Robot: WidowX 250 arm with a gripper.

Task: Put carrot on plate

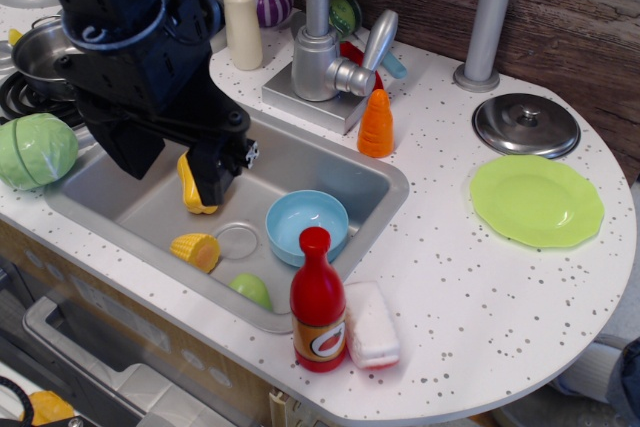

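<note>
The carrot [376, 124] stands upright on the counter (beside the faucet), well apart from the fingers [212, 187]; their opening is unclear.

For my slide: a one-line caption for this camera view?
Gripper over the sink, carrot upright beside the faucet, green plate empty.
</note>
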